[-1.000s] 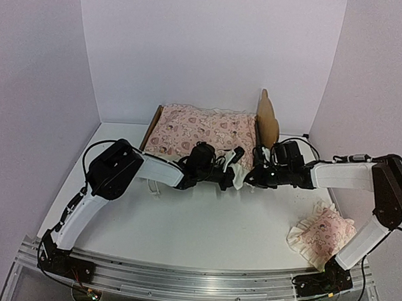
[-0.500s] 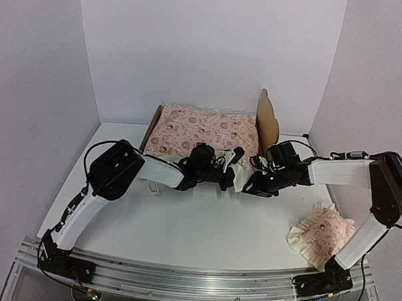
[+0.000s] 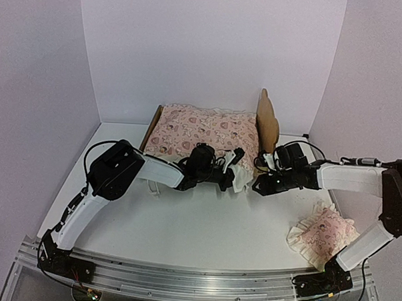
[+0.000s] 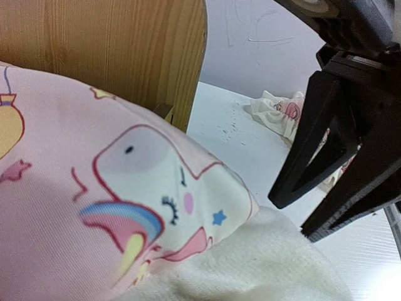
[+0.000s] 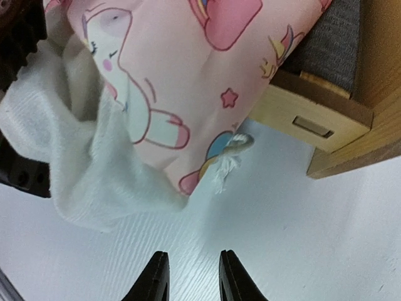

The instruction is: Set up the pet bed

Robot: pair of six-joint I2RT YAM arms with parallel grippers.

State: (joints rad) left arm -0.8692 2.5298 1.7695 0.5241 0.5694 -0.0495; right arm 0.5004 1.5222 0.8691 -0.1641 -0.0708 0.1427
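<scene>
At the back of the white bench (image 3: 204, 224), near the rear wall: small light plywood pet bed (image 3: 153, 124) with low rails and a scalloped headboard (image 3: 268, 119) upright at its right end.

On the bed: pink printed cover (image 3: 202, 130) with a cream ruffle, spread across the frame. Its near right corner hangs off the rail onto the bench, a tie dangles loose, and the grey base shows by the headboard.

Progress, as I judge it: cover laid, that corner not yet squared, pillow not yet placed.

Left gripper (image 3: 232, 166): jaws closed tight, pinching the cream ruffle at that corner.

Right gripper (image 3: 258, 186): jaws partly apart with a narrow gap, empty, hovering low over the bench beside the same corner, touching nothing.

Far right, well apart from the bed: small pink ruffled pillow (image 3: 323, 234), lying on the bench.
</scene>
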